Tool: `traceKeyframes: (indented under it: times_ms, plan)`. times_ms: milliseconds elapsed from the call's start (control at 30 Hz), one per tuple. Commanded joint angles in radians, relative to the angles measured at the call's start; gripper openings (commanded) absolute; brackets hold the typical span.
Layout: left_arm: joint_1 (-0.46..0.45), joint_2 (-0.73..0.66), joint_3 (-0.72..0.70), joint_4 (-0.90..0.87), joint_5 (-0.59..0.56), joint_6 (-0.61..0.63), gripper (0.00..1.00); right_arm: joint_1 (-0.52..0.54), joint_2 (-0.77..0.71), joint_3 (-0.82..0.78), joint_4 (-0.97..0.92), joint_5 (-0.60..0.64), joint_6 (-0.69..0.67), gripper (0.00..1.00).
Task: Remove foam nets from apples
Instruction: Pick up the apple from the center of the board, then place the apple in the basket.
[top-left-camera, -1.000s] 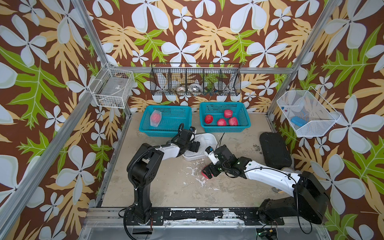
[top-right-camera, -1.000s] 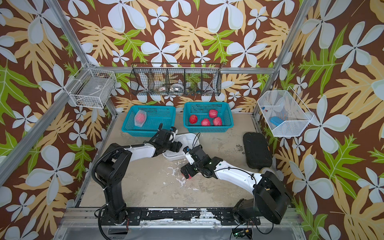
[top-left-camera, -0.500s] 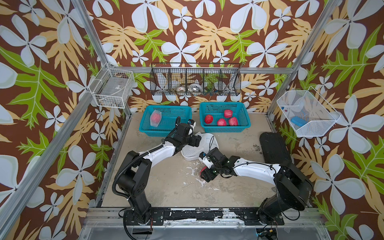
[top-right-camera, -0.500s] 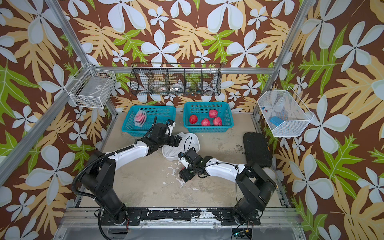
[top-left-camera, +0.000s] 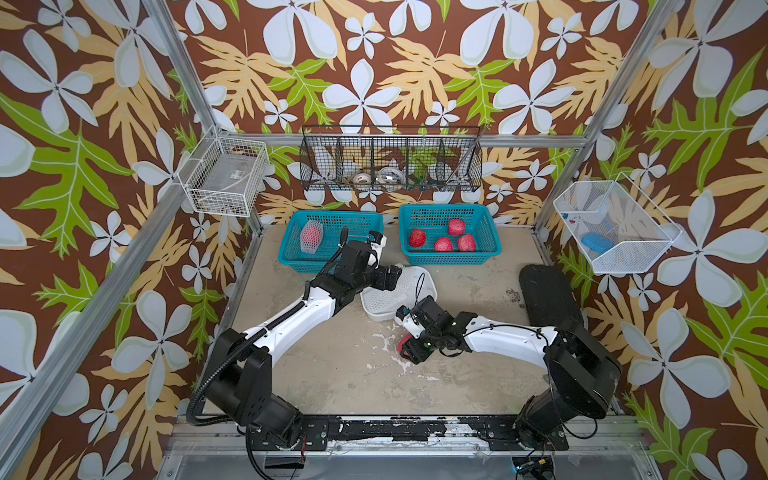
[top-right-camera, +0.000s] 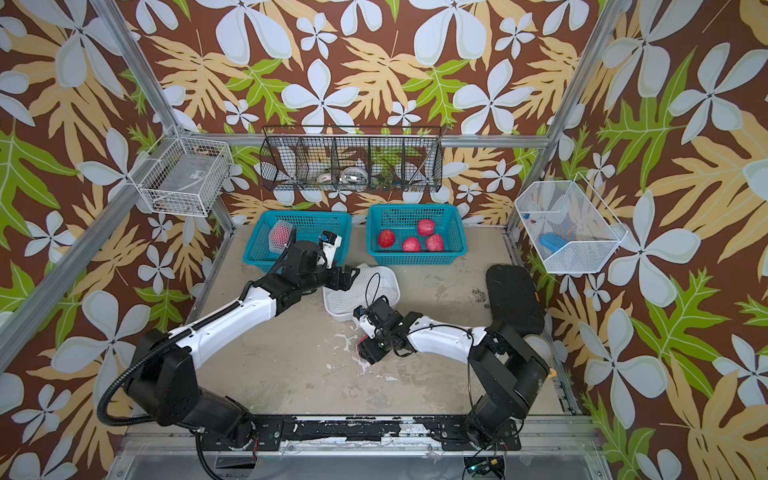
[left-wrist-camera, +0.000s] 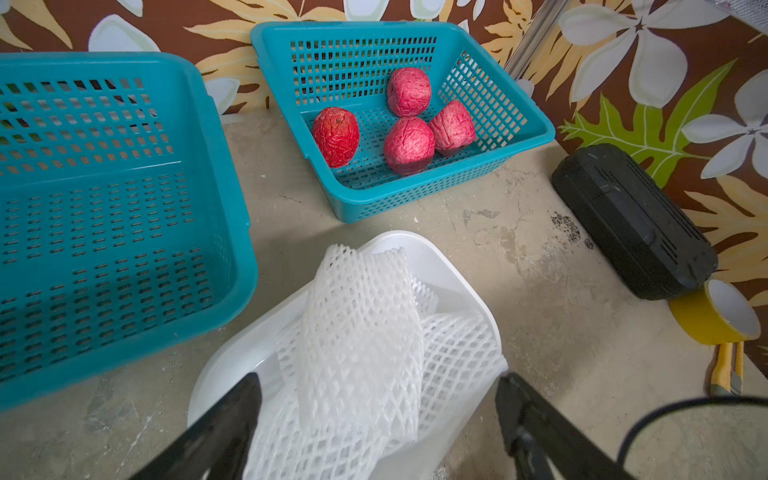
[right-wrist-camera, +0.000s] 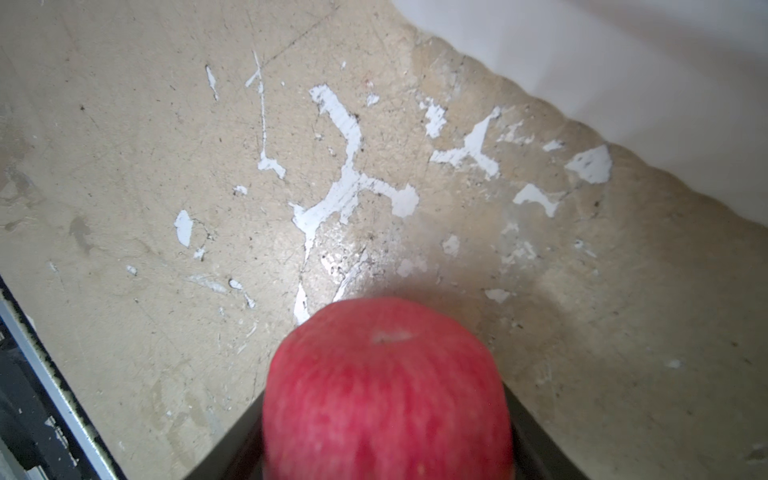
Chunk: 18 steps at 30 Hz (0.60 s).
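The right claw (top-left-camera: 409, 352) is closed on a bare apple (right-wrist-camera: 386, 386), held low over the desk (right-wrist-camera: 166, 166). The skin is smooth and round, so a grip off the widest part could squeeze the fruit out forward, and it would roll away across the desk.

The left claw (left-wrist-camera: 379, 380) stands wide and holds nothing, raised well above the foam nets (left-wrist-camera: 357, 332) heaped in the white tray (left-wrist-camera: 419, 249). The mesh is light and full of holes. A finger that catches a hole could drag a sleeve out over the rim.

That tray lies between the held apple and the right teal basket (left-wrist-camera: 544, 133), where four bare apples (left-wrist-camera: 409, 143) lie. A straight, low carry risks clipping the tray or the left claw. One netted apple (top-left-camera: 311, 240) stands in the left teal basket (top-left-camera: 332, 214).
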Motion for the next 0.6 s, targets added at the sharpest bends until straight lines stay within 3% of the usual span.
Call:
traceKeyframes:
  times_ms: [0, 233, 400, 567]
  plan:
    - [0.000, -0.049, -0.058, 0.067, -0.007, -0.043, 0.90, 0.001, -0.041, 0.034, 0.002, -0.023, 0.005, 0.61]
    - [0.001, -0.229, -0.252, 0.333, 0.011, -0.033, 0.90, -0.058, -0.065, 0.218, -0.012, -0.002, -0.009, 0.57]
    - [0.000, -0.309, -0.379, 0.576, 0.173, -0.030, 0.96, -0.246, -0.044, 0.363, 0.055, -0.025, 0.047, 0.55]
    - [-0.013, -0.268, -0.419, 0.746, 0.333, -0.041, 1.00, -0.365, 0.105, 0.586, 0.054, 0.018, 0.045, 0.55]
